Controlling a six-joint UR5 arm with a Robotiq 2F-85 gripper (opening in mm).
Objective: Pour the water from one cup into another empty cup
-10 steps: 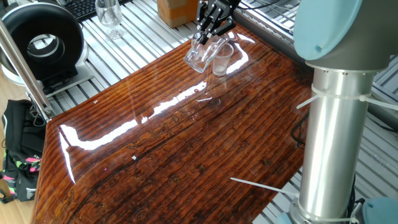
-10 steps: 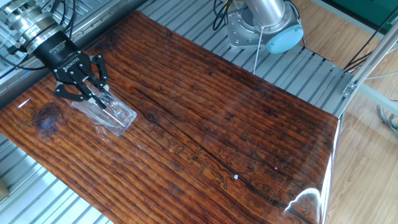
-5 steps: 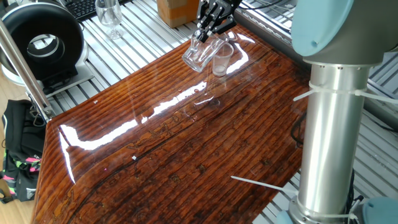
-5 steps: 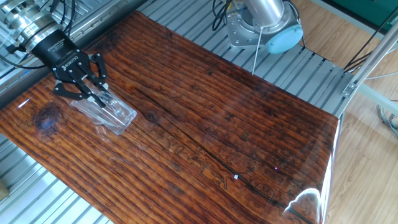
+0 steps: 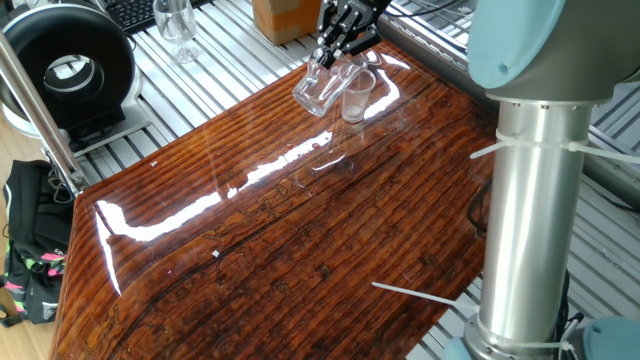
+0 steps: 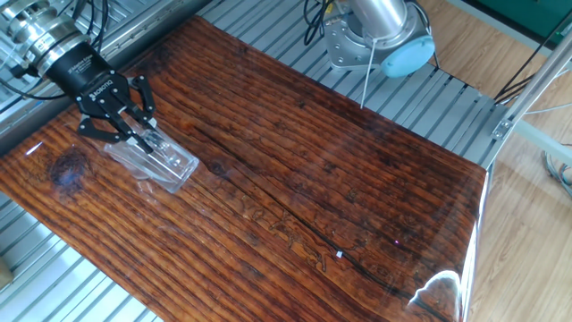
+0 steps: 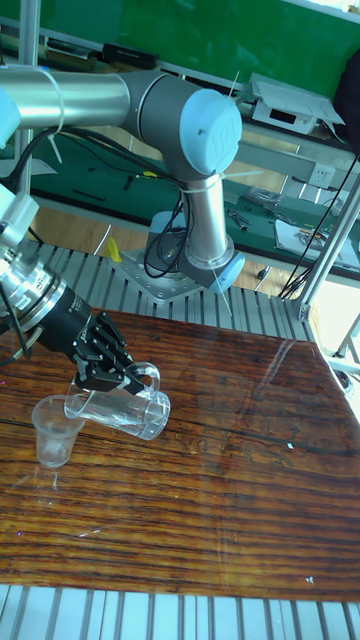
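My gripper [image 7: 112,377] is shut on the clear tumbler [image 7: 122,408], which is held tipped almost onto its side just above the wooden table [image 7: 220,500]. Its rim points at the smaller cloudy cup [image 7: 55,430], which stands upright on the table, and reaches over that cup's mouth. In one fixed view the gripper [image 5: 336,52] comes down from above onto the tumbler [image 5: 316,88], with the small cup [image 5: 357,96] touching or just beside it. The other fixed view shows the gripper [image 6: 132,131] and the tilted tumbler [image 6: 154,158]. I cannot make out the water.
A stemmed glass [image 5: 177,24] and a cardboard box [image 5: 284,16] stand off the table's far end. A black round device [image 5: 68,66] and a bag [image 5: 26,250] are at the left. The arm's base column [image 5: 528,210] rises at the table's near right.
The tumbler's tilt toward the small cup looks unchanged. The gripper has stayed shut on it in nearly the same place.
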